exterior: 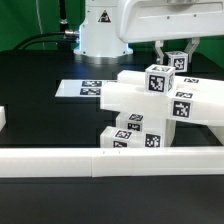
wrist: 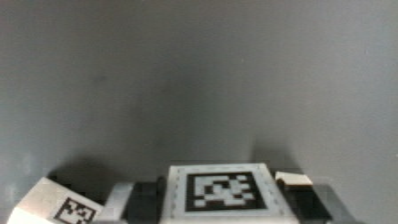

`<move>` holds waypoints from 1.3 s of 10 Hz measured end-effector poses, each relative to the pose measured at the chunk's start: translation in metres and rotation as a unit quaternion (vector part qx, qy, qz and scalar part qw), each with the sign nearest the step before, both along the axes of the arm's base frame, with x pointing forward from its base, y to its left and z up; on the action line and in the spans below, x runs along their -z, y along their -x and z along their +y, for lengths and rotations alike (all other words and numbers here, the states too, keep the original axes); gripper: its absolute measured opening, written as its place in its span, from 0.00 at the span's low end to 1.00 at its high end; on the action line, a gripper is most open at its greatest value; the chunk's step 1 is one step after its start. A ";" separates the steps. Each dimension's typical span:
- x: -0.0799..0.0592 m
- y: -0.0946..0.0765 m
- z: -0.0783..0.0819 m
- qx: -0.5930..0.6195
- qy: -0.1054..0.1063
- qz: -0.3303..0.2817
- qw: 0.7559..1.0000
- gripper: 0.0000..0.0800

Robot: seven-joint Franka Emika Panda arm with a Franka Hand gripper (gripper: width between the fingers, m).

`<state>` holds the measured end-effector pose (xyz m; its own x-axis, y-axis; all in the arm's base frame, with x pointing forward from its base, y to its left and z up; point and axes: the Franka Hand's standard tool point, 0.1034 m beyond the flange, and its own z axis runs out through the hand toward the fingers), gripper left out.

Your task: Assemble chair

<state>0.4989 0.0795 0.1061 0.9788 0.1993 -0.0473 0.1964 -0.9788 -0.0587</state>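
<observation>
The end effector (exterior: 172, 57) grips a tagged cube (exterior: 175, 60) above the chair (exterior: 150, 110), border wall (exterior: 100, 160) in front.

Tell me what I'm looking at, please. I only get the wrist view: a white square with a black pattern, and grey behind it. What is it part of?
Observer: That is a small cube held above a half-built chair. The gripper straddles it from above.
Operator: Is anything else lying around?
Observer: Yes, a flat marker board lies to the exterior view's left of the chair.
Operator: And nearer that camera?
Observer: A long, low white wall runs across in front of the chair.
</observation>
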 end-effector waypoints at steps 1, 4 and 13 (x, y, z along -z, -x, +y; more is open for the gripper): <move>-0.015 -0.029 -0.007 -0.003 -0.004 -0.013 1.000 0.35; -0.024 -0.054 -0.009 -0.010 -0.002 -0.022 1.000 0.36; -0.021 -0.072 -0.031 -0.101 0.001 -0.022 0.995 0.36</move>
<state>0.5708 0.0486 0.1272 0.9196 0.3928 -0.0053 0.3923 -0.9188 -0.0437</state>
